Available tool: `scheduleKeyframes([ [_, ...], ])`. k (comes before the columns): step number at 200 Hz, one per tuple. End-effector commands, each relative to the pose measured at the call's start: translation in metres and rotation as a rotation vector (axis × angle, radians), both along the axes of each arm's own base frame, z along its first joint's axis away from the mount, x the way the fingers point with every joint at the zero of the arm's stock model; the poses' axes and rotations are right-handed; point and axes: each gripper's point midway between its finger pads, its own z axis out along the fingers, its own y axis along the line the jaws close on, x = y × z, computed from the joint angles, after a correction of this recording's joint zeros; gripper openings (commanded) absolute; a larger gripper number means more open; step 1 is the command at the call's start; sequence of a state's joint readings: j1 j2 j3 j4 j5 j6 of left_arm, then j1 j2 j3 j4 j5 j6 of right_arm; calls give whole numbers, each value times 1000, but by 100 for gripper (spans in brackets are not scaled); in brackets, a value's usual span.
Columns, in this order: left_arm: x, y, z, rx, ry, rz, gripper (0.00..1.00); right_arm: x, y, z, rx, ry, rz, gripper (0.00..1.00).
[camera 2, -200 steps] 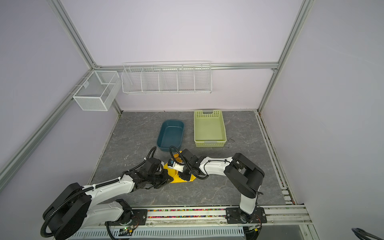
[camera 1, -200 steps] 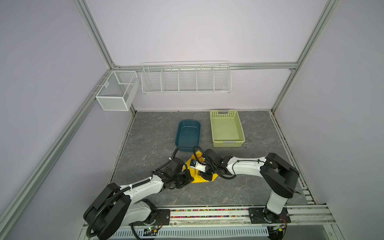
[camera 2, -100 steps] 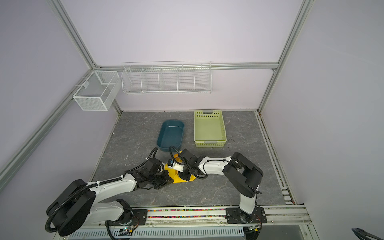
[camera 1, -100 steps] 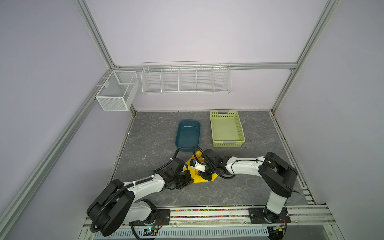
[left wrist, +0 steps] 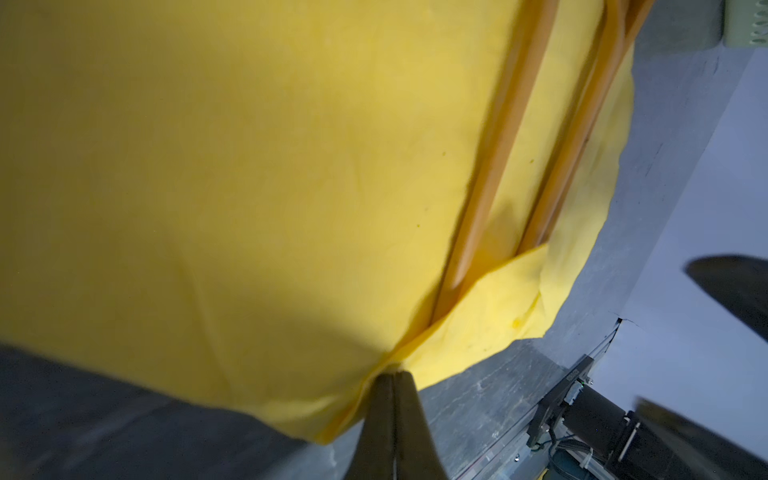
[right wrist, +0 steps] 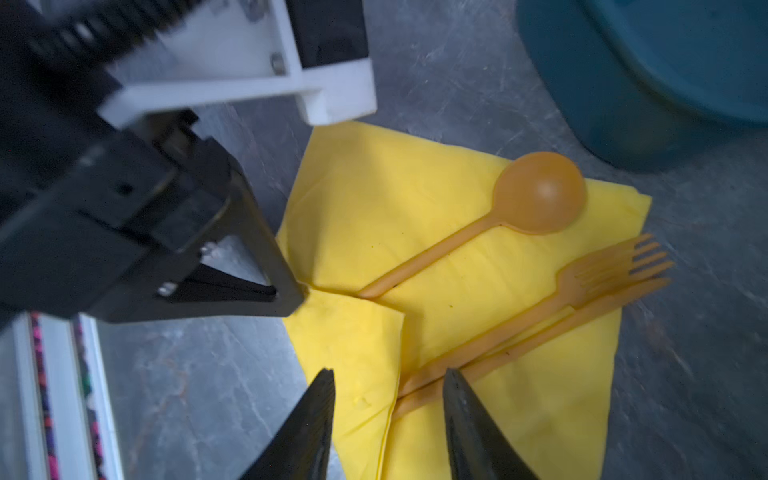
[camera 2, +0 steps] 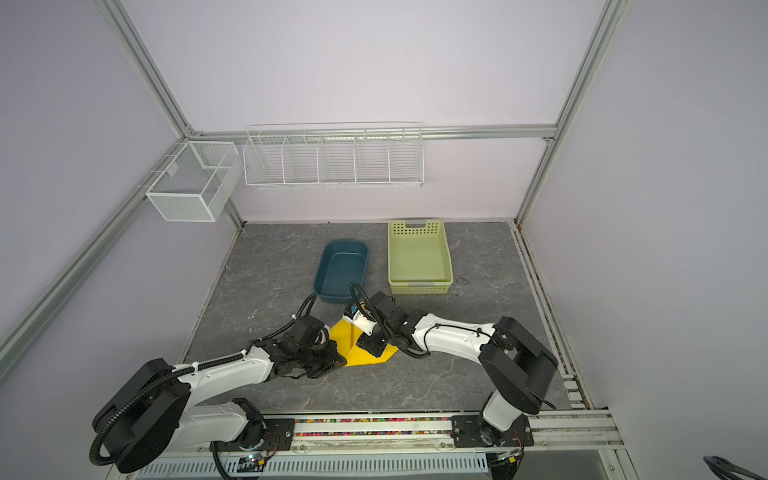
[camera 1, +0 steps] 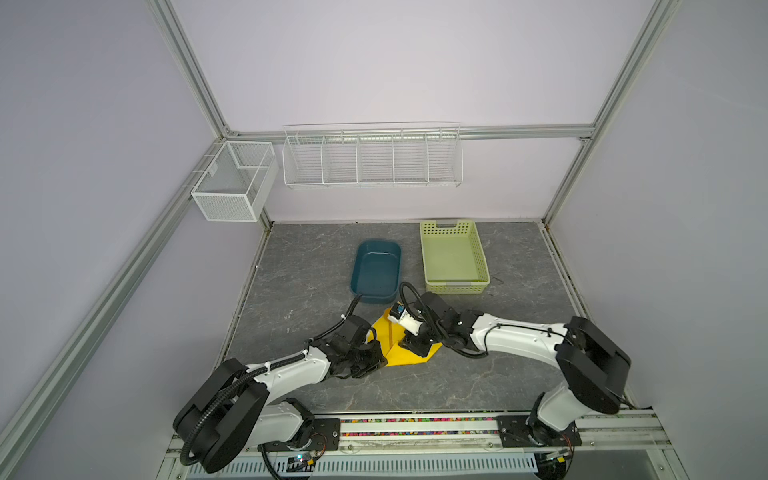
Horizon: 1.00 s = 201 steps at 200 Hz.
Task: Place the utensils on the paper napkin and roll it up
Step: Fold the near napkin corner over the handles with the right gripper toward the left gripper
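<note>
The spoon (right wrist: 536,193), fork (right wrist: 602,266) and knife (right wrist: 623,299) lie side by side on the paper napkin (right wrist: 395,195), long axes near parallel. Their heads point toward the teal tub (right wrist: 623,83), and their handle ends are tucked under a folded-over flap. The napkin lies on the grey table (camera 1: 519,266) near its front, between both arms. The left gripper (left wrist: 392,376) is clamped on the napkin's folded edge, while the right gripper (right wrist: 388,374) stands part open over the flap, gripping nothing.
</note>
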State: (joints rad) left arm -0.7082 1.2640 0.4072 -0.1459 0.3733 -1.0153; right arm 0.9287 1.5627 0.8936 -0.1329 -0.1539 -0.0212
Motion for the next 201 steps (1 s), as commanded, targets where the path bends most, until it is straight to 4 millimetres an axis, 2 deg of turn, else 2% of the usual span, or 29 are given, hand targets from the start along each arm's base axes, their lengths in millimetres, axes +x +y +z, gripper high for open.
scheduleKeyframes([
  [1,5,1,9,22,-23,6,1,-14,-20,-5,34,191,-198,46],
  [10,6,1,12,18,-28,7,1,-19,-21,-3,68,241,-234,44],
  [44,11,-4,22,7,-44,2,2,-33,-23,-2,159,434,-388,29],
  [85,15,-2,23,41,-53,0,2,-31,-30,-12,139,510,-486,22],
  [118,14,3,15,89,-44,-13,2,-32,-13,-19,157,607,-463,16],
  [136,14,4,11,98,-37,-15,2,-34,-10,-31,149,647,-473,13],
  [163,13,4,8,106,-32,-18,2,-32,-24,-53,64,635,-545,10],
  [201,15,1,15,96,-42,-30,2,-33,-31,-72,11,648,-577,9],
])
